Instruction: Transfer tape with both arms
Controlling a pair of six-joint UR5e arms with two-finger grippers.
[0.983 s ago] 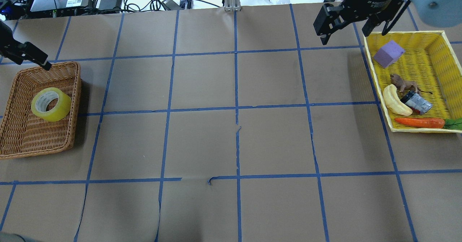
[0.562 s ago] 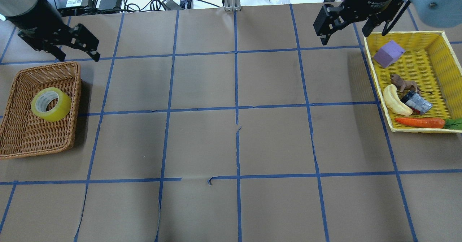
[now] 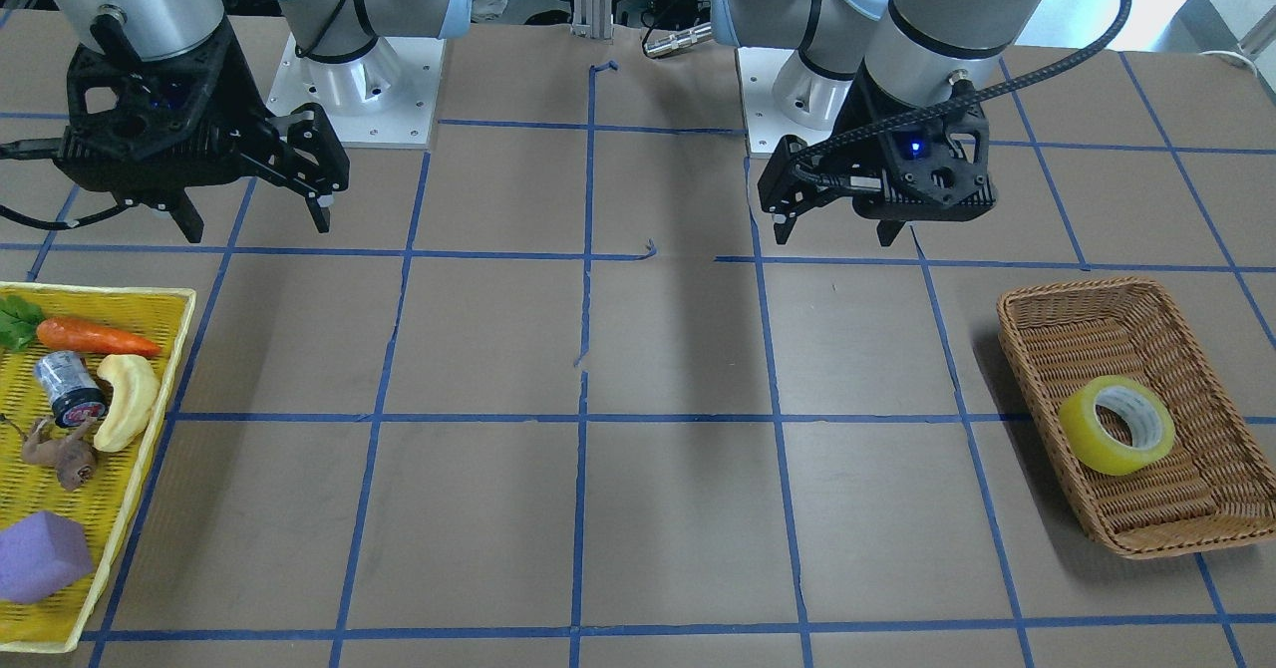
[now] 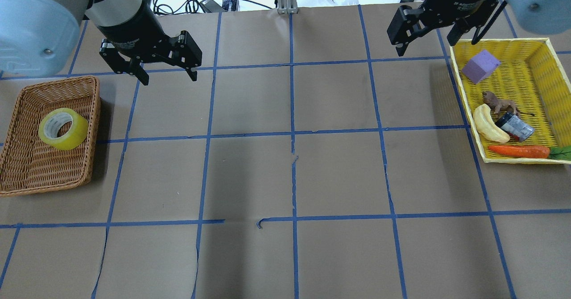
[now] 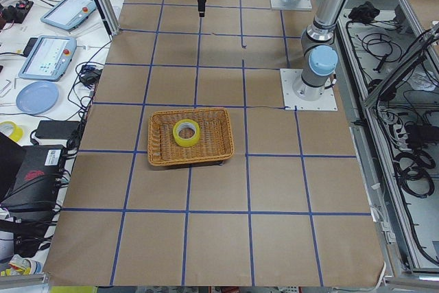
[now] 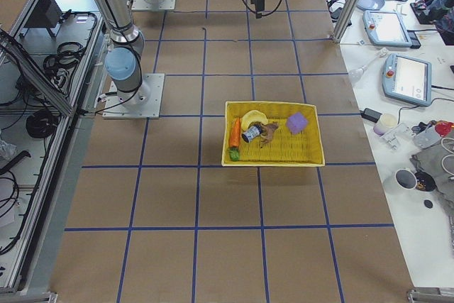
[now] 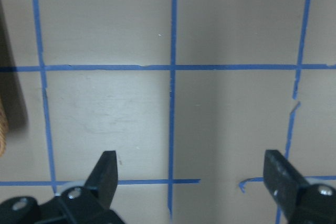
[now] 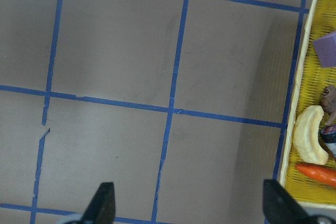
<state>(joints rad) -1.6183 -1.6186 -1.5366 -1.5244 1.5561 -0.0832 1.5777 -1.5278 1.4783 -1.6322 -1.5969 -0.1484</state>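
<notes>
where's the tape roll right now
In the overhead view the tape lies inside the wicker basket at the table's left edge, with the open left gripper hanging beyond the basket's far right corner.

Left wrist view: wicker basket [image 7: 2, 137] only a sliver at the left edge; left pincer [image 7: 191, 163] cut by the bottom edge, finger roots out of frame. Right wrist view: yellow basket [image 8: 310, 82] cut by the right edge, and with it the purple block [image 8: 326, 48], toy animal [image 8: 329, 98] and carrot [image 8: 317, 174]; right pincer [image 8: 188, 195] shows fingertips only. Front view: purple block clipped at lower left. Overhead: print inside the tape [image 4: 63, 129] core too small to read; both arms cut off at the top corners.
</notes>
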